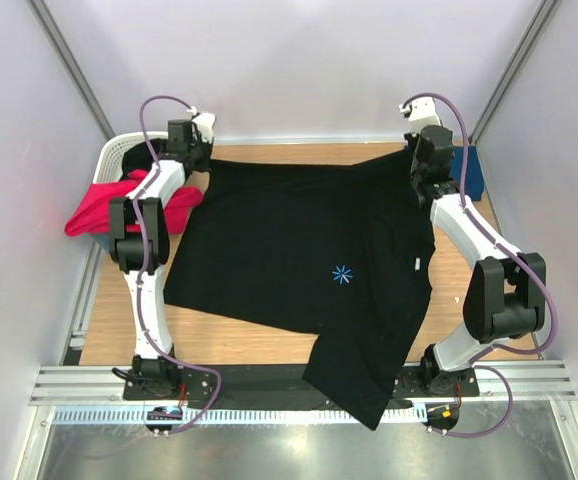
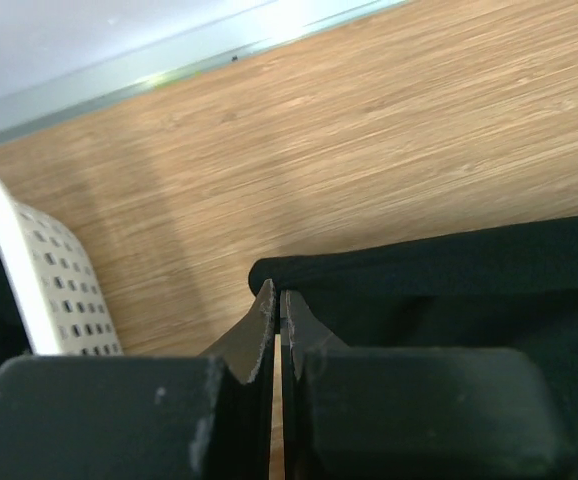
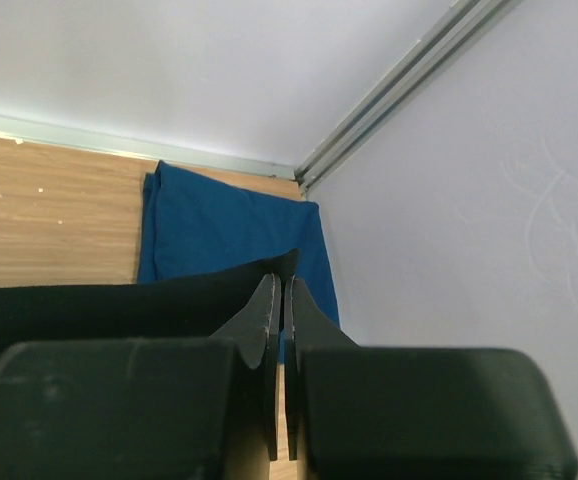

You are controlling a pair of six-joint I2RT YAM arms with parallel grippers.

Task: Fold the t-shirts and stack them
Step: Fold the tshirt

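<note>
A large black t-shirt (image 1: 289,250) with a tiny blue chest mark (image 1: 341,274) lies spread across the wooden table, one sleeve hanging over the near edge. My left gripper (image 1: 206,165) is shut on its far left corner; the left wrist view shows the black hem (image 2: 419,270) pinched at the fingertips of that gripper (image 2: 278,292). My right gripper (image 1: 416,165) is shut on the far right corner, with black cloth (image 3: 119,300) caught between its tips (image 3: 281,280). A navy blue t-shirt (image 3: 229,225) lies folded at the far right (image 1: 470,172). A magenta-red t-shirt (image 1: 119,210) drapes over the basket at left.
A white lattice laundry basket (image 1: 117,155) stands at the far left corner, and its wall (image 2: 59,290) shows close to my left gripper. White enclosure walls surround the table. A metal rail (image 1: 289,385) runs along the near edge by the arm bases.
</note>
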